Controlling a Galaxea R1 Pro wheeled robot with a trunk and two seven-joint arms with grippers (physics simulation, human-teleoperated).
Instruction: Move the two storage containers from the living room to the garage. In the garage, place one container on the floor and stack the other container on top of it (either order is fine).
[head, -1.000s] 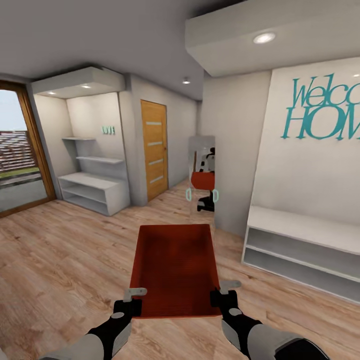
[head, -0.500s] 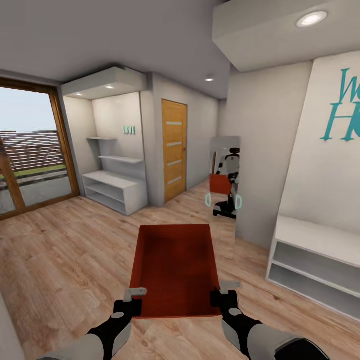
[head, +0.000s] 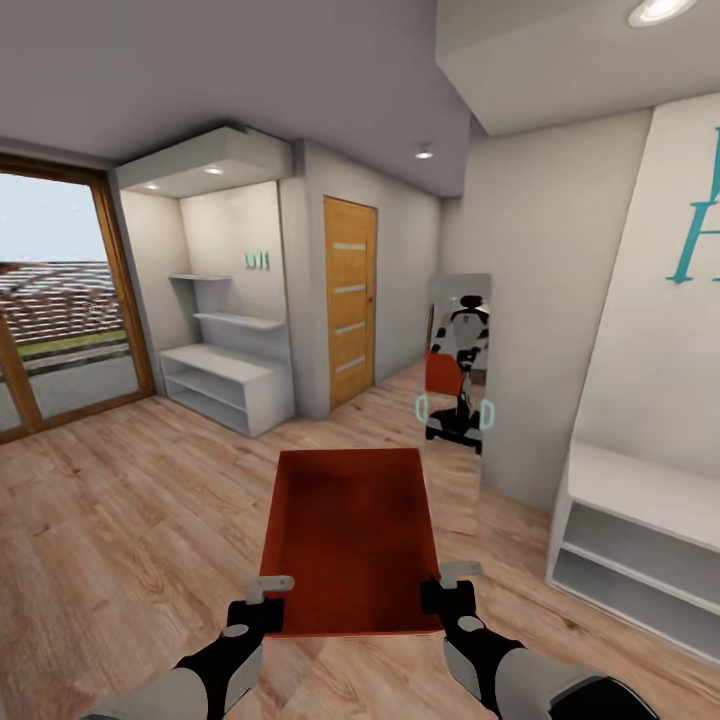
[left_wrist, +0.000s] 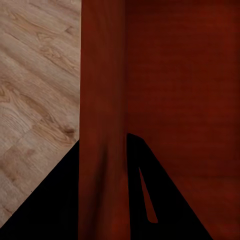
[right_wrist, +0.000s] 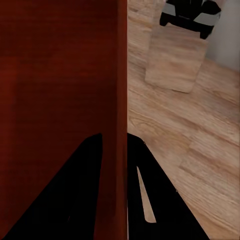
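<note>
One orange-red storage container (head: 352, 540) is being carried at the lower centre of the head view, held level above the light wood plank floor (head: 120, 520) of the living room. Its near corners are pinched from both sides: the left gripper (head: 262, 597) is clamped on the left wall, the right gripper (head: 448, 588) on the right wall. In the left wrist view the thin wall (left_wrist: 102, 125) is seen running between the dark fingers (left_wrist: 60, 200), and the same is seen in the right wrist view, where the wall (right_wrist: 116, 100) is caught between the fingers (right_wrist: 75, 195). Both sets of jaws are thus closed on the container.

A wooden door (head: 350, 300) is seen at centre, a mirror (head: 458, 375) showing the robot's reflection stands to its right, white shelving (head: 225, 375) sits at centre left, and a low white bench unit (head: 640, 540) fills the lower right. The second container cannot be found in these pictures, and the garage is not in sight.

Trouble is to be expected mostly from the passage ahead. The container is held far out in front, so its far edge could be knocked against the door frame, the mirror or the bench corner if a turn is cut tight. The walls are thin and gripped only near one end, so a jolt could let the bin tilt or slip from one pair of fingers.
</note>
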